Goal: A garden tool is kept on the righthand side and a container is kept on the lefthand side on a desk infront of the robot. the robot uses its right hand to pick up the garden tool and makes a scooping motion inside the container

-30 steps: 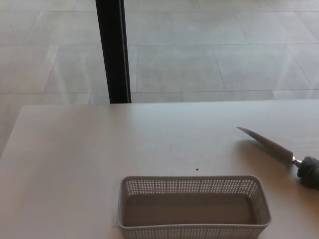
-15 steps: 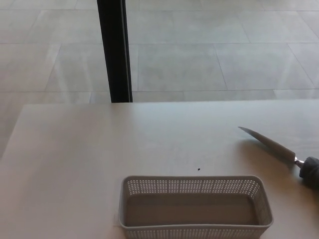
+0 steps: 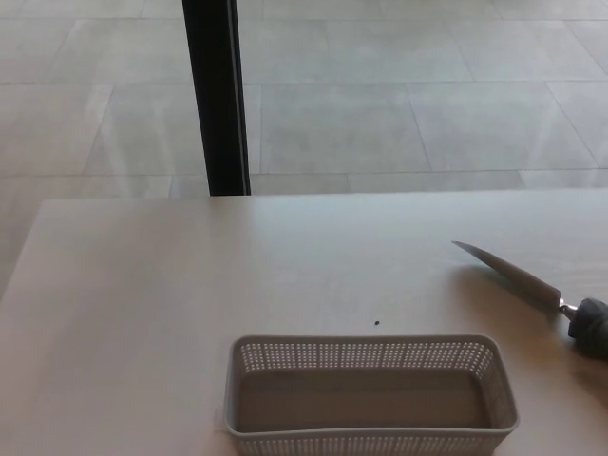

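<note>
You have neither hand in view, so you cannot tell how open either one is or whether it holds anything. The tool (image 3: 532,291) lies flat on the desk (image 3: 142,304) at the right edge, blade tip pointing up-left, dark handle cut off by the frame. The basket (image 3: 370,394) sits well left of it at the near edge. A dark post (image 3: 217,95) stands behind the desk.

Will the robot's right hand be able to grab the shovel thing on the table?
Probably yes. The garden tool lies alone on the desk's right side, its dark handle at the right edge, nothing on it. The basket sits apart. The right hand isn't in view yet.
</note>
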### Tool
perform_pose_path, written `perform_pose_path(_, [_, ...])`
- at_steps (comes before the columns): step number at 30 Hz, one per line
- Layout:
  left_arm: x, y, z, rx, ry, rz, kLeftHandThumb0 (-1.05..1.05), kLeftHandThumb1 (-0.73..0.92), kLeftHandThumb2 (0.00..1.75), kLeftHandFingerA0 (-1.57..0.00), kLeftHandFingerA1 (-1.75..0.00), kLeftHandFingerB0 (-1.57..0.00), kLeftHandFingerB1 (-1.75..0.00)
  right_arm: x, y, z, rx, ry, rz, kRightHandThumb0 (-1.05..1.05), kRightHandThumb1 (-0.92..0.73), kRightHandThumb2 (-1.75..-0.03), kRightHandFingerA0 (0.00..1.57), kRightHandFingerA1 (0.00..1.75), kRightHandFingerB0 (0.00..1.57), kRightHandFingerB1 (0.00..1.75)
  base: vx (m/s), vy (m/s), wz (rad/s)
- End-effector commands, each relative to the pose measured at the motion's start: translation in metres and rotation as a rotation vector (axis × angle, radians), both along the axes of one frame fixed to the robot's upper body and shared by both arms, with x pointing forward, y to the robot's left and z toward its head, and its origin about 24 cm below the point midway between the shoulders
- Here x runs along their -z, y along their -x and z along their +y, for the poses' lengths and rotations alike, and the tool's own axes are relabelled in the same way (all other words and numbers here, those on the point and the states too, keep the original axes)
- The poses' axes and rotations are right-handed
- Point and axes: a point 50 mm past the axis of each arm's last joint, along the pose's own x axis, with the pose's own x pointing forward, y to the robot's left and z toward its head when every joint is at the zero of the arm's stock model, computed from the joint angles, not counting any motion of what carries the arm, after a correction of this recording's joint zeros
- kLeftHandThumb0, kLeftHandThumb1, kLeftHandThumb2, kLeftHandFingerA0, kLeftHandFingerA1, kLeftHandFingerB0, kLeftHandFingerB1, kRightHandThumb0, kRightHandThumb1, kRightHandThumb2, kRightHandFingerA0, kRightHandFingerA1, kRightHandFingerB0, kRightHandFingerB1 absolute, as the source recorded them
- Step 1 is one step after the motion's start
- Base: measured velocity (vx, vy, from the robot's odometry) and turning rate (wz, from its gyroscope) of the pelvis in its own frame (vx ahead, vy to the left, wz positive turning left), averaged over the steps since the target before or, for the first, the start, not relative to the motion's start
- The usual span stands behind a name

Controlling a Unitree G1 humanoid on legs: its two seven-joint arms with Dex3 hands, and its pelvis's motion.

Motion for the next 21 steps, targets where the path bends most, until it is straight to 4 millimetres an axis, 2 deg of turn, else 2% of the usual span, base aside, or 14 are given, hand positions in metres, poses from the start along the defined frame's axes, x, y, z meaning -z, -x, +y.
perform_pose_path(1, [-0.004, 0.002, 0.005, -0.015, -0.009, -0.008, -0.44, 0.66, 0.6, -0.66, -0.74, -0.59, -0.51, -0.001, -0.005, -0.006, -0.032, 0.092, 0.038, -0.9, -0.59, -0.88, 0.0, 0.0, 0.0, 0.02, 0.0, 0.0, 0.0])
perform_pose_path(2, [-0.004, 0.002, 0.005, -0.011, -0.009, -0.006, -0.45, 0.66, 0.6, -0.62, -0.64, -0.57, -0.49, 0.0, -0.007, -0.006, -0.031, 0.106, 0.041, -0.93, -0.63, -0.91, 0.0, 0.02, 0.0, 0.01, 0.0, 0.0, 0.0])
perform_pose_path(3, [-0.003, 0.003, 0.005, -0.002, -0.01, 0.0, -0.45, 0.66, 0.6, -0.62, -0.64, -0.57, -0.49, 0.001, -0.009, -0.006, -0.032, 0.118, 0.046, -0.93, -0.63, -0.91, 0.0, 0.02, 0.0, 0.01, 0.0, 0.0, 0.0])
perform_pose_path(4, [-0.003, 0.004, 0.004, 0.002, -0.013, 0.005, -0.46, 0.67, 0.59, -0.64, -0.65, -0.58, -0.48, 0.001, -0.011, -0.004, -0.039, 0.147, 0.045, -0.96, -0.68, -1.04, 0.0, 0.16, 0.0, 0.04, 0.0, 0.0, 0.0])
perform_pose_path(9, [-0.001, 0.007, 0.003, -0.018, -0.016, 0.006, -0.44, 0.66, 0.59, -0.66, -0.67, -0.61, -0.5, 0.0, -0.025, 0.002, -0.027, 0.181, 0.046, -0.95, -0.66, -0.99, 0.0, 0.11, 0.0, 0.03, 0.0, 0.0, 0.0])
perform_pose_path(11, [-0.002, 0.007, 0.003, 0.019, -0.014, 0.02, -0.45, 0.68, 0.6, -0.61, -0.65, -0.56, -0.48, -0.003, -0.033, 0.007, -0.034, 0.217, 0.034, -1.02, -0.7, -1.02, 0.0, 0.06, 0.0, 0.0, 0.0, 0.0, 0.0])
perform_pose_path(12, [-0.001, 0.007, 0.003, 0.012, -0.017, 0.017, -0.45, 0.66, 0.59, -0.67, -0.66, -0.59, -0.47, -0.004, -0.035, 0.008, -0.034, 0.222, 0.032, -1.02, -0.71, -1.02, 0.0, 0.05, 0.0, 0.0, 0.0, 0.0, 0.0])
perform_pose_path(14, [-0.001, 0.007, 0.002, -0.009, -0.013, -0.001, -0.44, 0.65, 0.59, -0.66, -0.67, -0.57, -0.48, -0.006, -0.039, 0.01, -0.035, 0.225, 0.022, -1.03, -0.7, -1.02, 0.0, 0.05, 0.0, 0.0, 0.0, 0.0, 0.0])
perform_pose_path(15, [-0.001, 0.006, 0.002, -0.019, -0.006, -0.002, -0.44, 0.63, 0.58, -0.71, -0.94, -0.58, -0.48, -0.007, -0.041, 0.01, -0.033, 0.227, 0.015, -1.04, -0.7, -1.01, 0.0, 0.03, 0.04, 0.0, 0.0, 0.0, 0.0])
perform_pose_path(16, [-0.001, 0.006, 0.002, -0.018, -0.006, 0.0, -0.46, 0.63, 0.59, -0.67, -0.72, -0.58, -0.48, -0.009, -0.046, 0.014, -0.032, 0.228, 0.003, -1.05, -0.7, -1.0, 0.0, 0.01, 0.07, 0.01, 0.0, 0.0, 0.0])
perform_pose_path(19, [-0.001, 0.006, 0.002, -0.012, -0.005, -0.001, -0.47, 0.63, 0.59, -0.68, -0.73, -0.57, -0.47, -0.012, -0.05, 0.016, -0.037, 0.246, -0.004, -1.04, -0.7, -1.01, 0.0, 0.02, 0.05, 0.02, 0.0, 0.0, 0.0])
perform_pose_path(20, [-0.001, 0.006, 0.002, -0.014, -0.003, -0.001, -0.46, 0.64, 0.58, -0.66, -0.66, -0.61, -0.48, -0.015, -0.055, 0.018, -0.044, 0.275, -0.013, -1.03, -0.69, -1.01, 0.0, 0.04, 0.04, 0.04, 0.0, 0.0, 0.0])
perform_pose_path(21, [-0.001, 0.006, 0.002, -0.013, -0.004, 0.0, -0.46, 0.64, 0.58, -0.66, -0.66, -0.61, -0.48, -0.015, -0.054, 0.017, -0.043, 0.275, -0.012, -1.03, -0.69, -1.01, 0.0, 0.04, 0.04, 0.04, 0.0, 0.0, 0.0])
